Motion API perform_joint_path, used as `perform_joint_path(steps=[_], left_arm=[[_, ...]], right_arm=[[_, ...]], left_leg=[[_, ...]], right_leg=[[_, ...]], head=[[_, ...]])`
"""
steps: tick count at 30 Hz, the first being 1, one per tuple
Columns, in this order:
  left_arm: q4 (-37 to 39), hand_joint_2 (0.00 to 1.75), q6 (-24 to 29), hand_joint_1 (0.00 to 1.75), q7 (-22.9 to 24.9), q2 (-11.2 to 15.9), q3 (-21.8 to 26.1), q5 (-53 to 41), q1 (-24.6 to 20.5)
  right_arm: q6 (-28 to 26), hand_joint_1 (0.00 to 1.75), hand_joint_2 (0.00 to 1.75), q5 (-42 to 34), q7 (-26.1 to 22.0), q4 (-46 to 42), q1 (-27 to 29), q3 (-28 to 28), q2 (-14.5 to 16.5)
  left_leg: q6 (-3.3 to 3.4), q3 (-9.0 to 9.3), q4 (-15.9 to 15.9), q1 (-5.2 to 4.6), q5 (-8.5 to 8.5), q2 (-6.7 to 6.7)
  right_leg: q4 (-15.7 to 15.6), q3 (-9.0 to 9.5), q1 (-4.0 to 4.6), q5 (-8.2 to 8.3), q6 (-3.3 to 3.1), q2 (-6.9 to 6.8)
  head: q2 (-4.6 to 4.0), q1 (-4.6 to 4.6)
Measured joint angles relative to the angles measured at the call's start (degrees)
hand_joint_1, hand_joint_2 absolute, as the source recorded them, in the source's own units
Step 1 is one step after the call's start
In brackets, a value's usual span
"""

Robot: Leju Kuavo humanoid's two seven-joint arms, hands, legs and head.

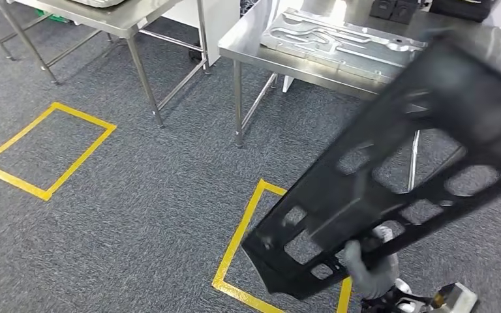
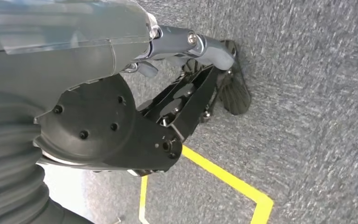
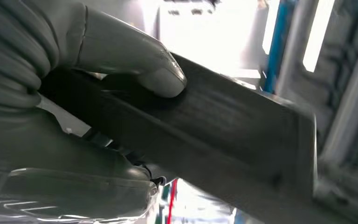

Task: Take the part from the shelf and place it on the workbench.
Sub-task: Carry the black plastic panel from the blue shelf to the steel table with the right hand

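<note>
The robot's right hand (image 1: 368,264) grips the lower edge of a long black part (image 1: 391,176), a flat panel pierced with rounded cut-outs, which is carried in the air, tilted, its far end raised toward the right and blurred. In the right wrist view the grey thumb (image 3: 161,74) presses flat on the part's (image 3: 214,135) dark face, the rest of the hand wrapped beneath it. The part's near corner hangs above a yellow tape rectangle (image 1: 238,244) on the grey carpet (image 1: 137,195), clear of the floor.

The left hand (image 2: 191,88) hangs over the carpet (image 2: 317,93) holding nothing, its dark fingers (image 2: 235,95) held loosely apart, near a corner of yellow tape (image 2: 233,184).

Open carpet lies between the tape marks: a second yellow rectangle (image 1: 45,150) sits well apart to the left, with bare floor between it and the nearer one.

Beyond, a steel workbench (image 1: 248,39) stands on thin legs, its front edge running just behind the raised end of the part. On its top lies a silver metal plate (image 1: 339,42) with recessed channels; whether anything sits in those channels cannot be told. Two small black blocks (image 1: 394,9) rest at the bench's far edge. Left of it, across an open gap of floor, stands a second steel table (image 1: 124,19) with crossbars under it.
</note>
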Motion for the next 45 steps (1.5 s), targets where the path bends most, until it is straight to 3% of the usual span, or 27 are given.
perform_joint_path(steps=[2, 3, 5, 7, 8, 9, 10, 11, 13, 15, 17, 19, 21, 23, 24, 26, 27, 29, 32, 34, 36, 38, 39, 40, 41, 43, 45], left_arm=[[0.0, 1.75, 0.1, 0.0, 0.0, 0.0, 0.0, 0.0, -0.1], [0.0, 1.75, 0.1, 0.0, -0.1, 0.0, 0.0, 0.0, -0.1], [-0.1, 1.75, 0.2, 0.0, -0.3, 0.0, 0.0, 0.0, -0.1], [0.0, 1.75, 0.2, 0.0, -0.5, 0.0, 0.0, 0.0, 0.1], [0.0, 1.75, 0.2, 0.0, -0.6, 0.0, 0.0, 0.0, 0.2], [0.0, 1.75, 0.2, 0.0, -0.6, 0.0, 0.0, 0.0, 0.3], [0.0, 1.75, 0.2, 0.0, -0.6, 0.0, 0.0, 0.0, 0.4], [0.0, 1.75, 0.2, 0.0, -0.6, 0.0, 0.0, 0.0, 0.4], [0.0, 1.75, 0.0, 0.0, -0.6, 0.2, 0.0, 0.0, 0.3], [-0.1, 1.75, -0.1, 0.0, -0.6, 0.3, 0.0, 0.0, 0.1], [-0.1, 1.75, -0.1, 0.0, -0.6, 0.3, 0.0, 0.0, -0.2], [-0.1, 1.75, -0.1, 0.0, -0.6, 0.3, 0.0, 0.0, -0.2], [-0.1, 1.75, -0.2, 0.0, -0.6, 0.3, 0.0, 0.0, -0.1], [-0.1, 1.75, -0.3, 0.0, -0.6, 0.3, 0.0, 0.0, 0.0], [-0.1, 1.75, -0.3, 0.0, -0.6, 0.3, 0.0, 0.0, 0.1], [-0.1, 1.75, -0.3, 0.0, -0.7, 0.2, 0.0, 0.0, 0.1], [-0.1, 1.75, -0.3, 0.0, -0.8, 0.2, 0.0, 0.0, 0.0], [-0.1, 1.75, -0.3, 0.0, -1.0, 0.2, 0.0, 0.0, 0.0], [-0.1, 1.75, -0.3, 0.0, -1.1, 0.2, 0.0, 0.0, -0.2], [-0.1, 1.75, -0.8, 0.0, -1.1, 0.2, 0.1, 0.0, -0.2], [-0.1, 1.75, -1.9, 0.0, -1.2, 0.2, 0.2, 0.0, -0.2], [-0.1, 1.75, -2.9, 0.0, -1.4, 0.1, 0.4, 0.0, -0.2], [-0.1, 1.75, -3.2, 0.0, -1.5, 0.1, 0.5, 0.0, -0.1], [-0.1, 1.75, -3.4, 0.0, -1.6, 0.1, 0.5, 0.0, -0.1], [-0.1, 1.75, -3.5, 0.0, -1.7, 0.1, 0.6, 0.0, 0.0], [-0.1, 1.75, -3.7, 0.0, -1.9, 0.1, 0.8, 0.0, 0.0], [-0.1, 1.75, -3.9, 0.0, -2.0, 0.1, 1.0, 0.0, -0.1]], right_arm=[[-2.3, 1.75, 1.75, 6.3, -0.2, 0.1, -0.1, -0.8, 0.1], [-3.5, 1.75, 1.75, 9.5, -0.5, 0.2, 0.1, -0.9, 0.1], [-3.7, 1.75, 1.75, 10.4, -0.8, 0.4, 0.2, -0.9, 0.4], [-1.5, 1.75, 1.75, 5.0, -0.9, 0.7, 0.3, -0.9, 0.8], [-0.5, 1.75, 1.75, 2.6, -0.8, 0.8, 0.4, -1.0, 0.9], [0.2, 1.75, 1.75, 1.5, -0.7, 0.9, 0.4, -1.1, 1.0], [0.3, 1.75, 1.75, 2.6, -0.9, 0.9, 0.4, -1.3, 1.0], [0.1, 1.75, 1.75, 5.2, -1.2, 1.0, 0.5, -1.3, 1.0], [-0.9, 1.75, 1.75, 11.5, -1.9, 1.0, 0.5, -1.1, 1.0], [-1.6, 1.75, 1.75, 12.8, -1.6, 1.1, 0.6, -0.8, 1.1], [-2.0, 1.75, 1.75, 11.0, -1.0, 1.2, 0.6, -0.8, 1.2], [-1.5, 1.75, 1.75, 10.8, -0.9, 1.2, 0.5, -1.0, 1.0], [-0.6, 1.75, 1.75, 11.4, -1.0, 1.2, 0.4, -0.9, 0.8], [-0.3, 1.75, 1.75, 11.6, -1.0, 1.3, 0.4, -0.8, 0.8], [-0.5, 1.75, 1.75, 11.5, -0.9, 1.4, 0.5, -0.7, 0.8], [-1.0, 1.75, 1.75, 10.9, -0.6, 1.5, 0.5, -0.8, 0.8], [-1.3, 1.75, 1.75, 10.5, -0.4, 1.5, 0.4, -0.9, 0.8], [-1.8, 1.75, 1.75, 9.7, 0.0, 1.6, 0.4, -1.1, 0.8], [-2.1, 1.75, 1.75, 9.2, 0.2, 1.6, 0.4, -1.3, 0.9], [-2.1, 1.75, 1.75, 9.2, 0.4, 1.6, 0.3, -1.5, 0.9], [-1.9, 1.75, 1.75, 8.9, 0.7, 1.6, 0.0, -1.6, 1.1], [-1.3, 1.75, 1.75, 8.3, 0.9, 1.6, -0.5, -1.6, 1.2], [-1.1, 1.75, 1.75, 8.0, 0.9, 1.6, -0.6, -1.6, 1.3], [-0.9, 1.75, 1.75, 7.8, 0.9, 1.6, -0.6, -1.6, 1.3], [-0.8, 1.75, 1.75, 7.7, 0.9, 1.6, -0.6, -1.6, 1.3], [-1.1, 1.75, 1.75, 8.0, 0.9, 1.6, -0.7, -1.7, 1.4], [-2.0, 1.75, 1.75, 9.3, 0.8, 1.5, -0.7, -1.7, 1.5]], left_leg=[[-0.57, 0.4, 0.0, -0.03, -0.28, 0.67], [-0.87, 0.26, 0.7, -0.05, -0.93, 0.06], [-1.45, -1.84, 5.7, 0.2, -3.85, -2.3], [-1.93, -5.37, 13.0, 0.57, -7.03, -3.79], [-2.13, -6.58, 15.4, 0.73, -7.56, -3.96], [-2.27, -6.83, 15.6, 0.87, -6.82, -4.04], [-2.35, -6.16, 13.8, 1.01, -5.2, -4.14], [-2.34, -4.49, 9.9, 1.16, -2.87, -4.53], [-2.06, -1.34, 2.8, 1.37, -0.07, -6.37], [-1.5, -0.4, 0.4, 1.26, 0.17, -7.42], [-0.78, -0.41, 0.2, 1.15, 0.46, -6.69], [-0.1, -0.29, -0.2, 1.3, 0.75, -5.8], [0.29, -0.3, -0.3, 1.35, 0.81, -4.78], [0.45, -0.37, -0.3, 1.29, 0.69, -3.71], [0.44, -0.35, -0.3, 1.29, 0.62, -3.29], [0.25, -0.17, -0.3, 1.27, 0.43, -2.74], [0.11, -0.02, -0.3, 1.26, 0.34, -2.6], [-0.27, 0.21, -0.3, 1.17, 0.16, -2.32], [-1.22, 0.39, -0.5, 1.11, 0.06, -2.15], [-1.93, 0.41, -0.1, 1.15, -0.47, -2.37], [-2.35, -1.31, 4.0, 1.2, -2.99, -3.22], [-2.52, -5.19, 11.9, 1.3, -6.48, -3.92], [-2.55, -6.94, 15.1, 1.32, -7.31, -4.03], [-2.5, -7.87, 16.5, 1.33, -7.04, -4.07], [-2.38, -7.7, 15.5, 1.32, -5.66, -4.08], [-1.84, -4.73, 8.2, 1.29, -1.33, -4.21], [-1.26, -2.0, 1.9, 1.11, 0.91, -4.46]], right_leg=[[-0.7, 0.23, -0.29, 0.46, -0.28, 1.22], [-1.1, 0.47, -0.59, 0.74, -0.43, 1.76], [-1.7, 0.8, -1.13, 1.19, -0.61, 2.76], [-1.7, 0.75, -1.21, 1.23, -0.7, 3.76], [-1.6, 0.75, -1.22, 1.21, -0.7, 4.31], [-1.5, 0.76, -1.24, 1.16, -0.66, 4.95], [-1.3, 0.78, -1.28, 1.09, -0.58, 5.61], [-1.1, 0.78, -1.33, 0.96, -0.44, 6.29], [-0.5, 0.56, -1.35, 0.65, 0.01, 7.43], [-0.1, 0.13, -1.42, 0.54, 0.71, 8.16], [0.0, -0.1, -1.61, 0.58, 1.44, 8.49], [1.3, -0.71, -1.63, -0.37, 1.98, 6.81], [7.0, -3.51, -1.73, -3.58, 2.51, 4.37], [14.1, -7.14, -1.96, -6.43, 2.97, 3.66], [15.6, -7.98, -2.04, -6.5, 3.09, 3.61], [12.3, -6.41, -2.12, -3.76, 3.03, 3.47], [8.3, -4.37, -2.11, -1.73, 2.83, 3.3], [1.6, -0.95, -1.8, 0.56, 2.21, 2.73], [-0.4, -0.11, -1.22, 0.66, 1.33, 2.74], [-0.9, 0.2, -1.52, 0.86, 0.67, 3.04], [-1.4, 0.56, -1.83, 1.11, 0.08, 3.26], [-1.4, 0.58, -1.66, 1.05, -0.24, 3.48], [-1.3, 0.59, -1.56, 0.98, -0.34, 3.64], [-1.1, 0.63, -1.46, 0.88, -0.4, 3.83], [-1.0, 0.68, -1.37, 0.76, -0.43, 4.04], [-0.7, 0.88, -1.25, 0.43, -0.32, 4.41], [-0.3, 0.86, -1.05, 0.08, 0.11, 4.65]], head=[[0.0, -0.01], [0.0, -0.01], [0.0, -0.02], [0.0, -0.02], [0.0, -0.02], [0.0, -0.02], [0.0, -0.02], [0.0, -0.02], [0.0, -0.02], [0.0, -0.02], [0.0, -0.02], [0.0, -0.02], [0.0, -0.01], [0.0, -0.01], [0.0, -0.01], [0.0, -0.01], [0.0, -0.01], [0.0, -0.01], [0.0, -0.01], [0.0, -0.01], [0.0, -0.02], [0.0, -0.02], [0.0, -0.02], [0.0, -0.02], [0.0, -0.02], [0.0, -0.02], [0.0, -0.02]])
